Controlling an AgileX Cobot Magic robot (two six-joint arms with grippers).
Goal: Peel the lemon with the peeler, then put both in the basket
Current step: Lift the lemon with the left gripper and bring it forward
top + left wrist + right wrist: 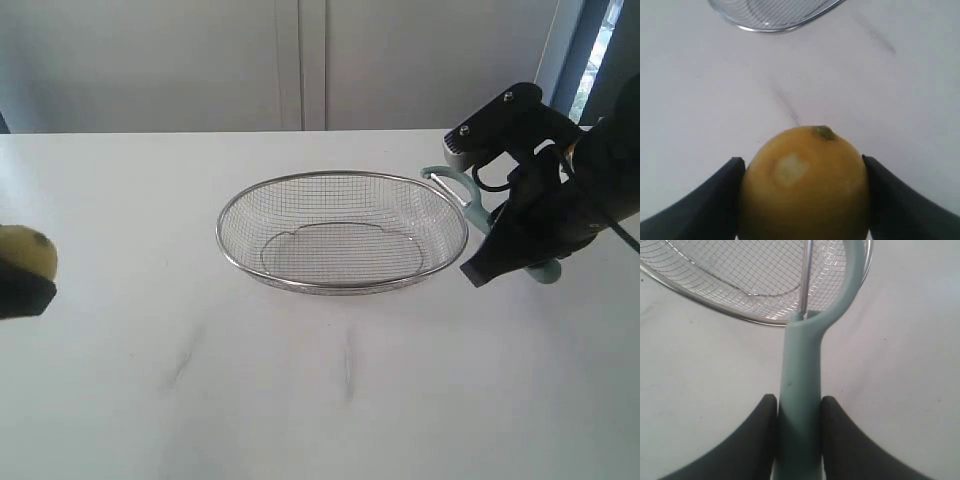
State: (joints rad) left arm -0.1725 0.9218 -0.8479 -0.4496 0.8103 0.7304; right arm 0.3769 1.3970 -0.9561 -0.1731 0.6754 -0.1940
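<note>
1. Looking at the lemon [805, 190] first: it sits between the two fingers of my left gripper [802, 161], which press on its sides, so I count it as held. It is at the far left of the exterior view, well apart from the basket [340, 176].
2. Its skin is yellow nearly everywhere. One small pale patch shows near the stem end, and I cannot tell if this is a cut or only a mark. I judge the peeling as hardly begun, or not begun at all.
3. My right gripper [799, 400] is closed around the teal handle of the peeler [801, 360]. The looped head reaches to the right end of the basket rim.
4. Lemon and peeler are far from each other, with the basket between them.
5. The basket holds neither thing. In my judgement this is left to do: bring the two together, peel, then place both inside.
</note>
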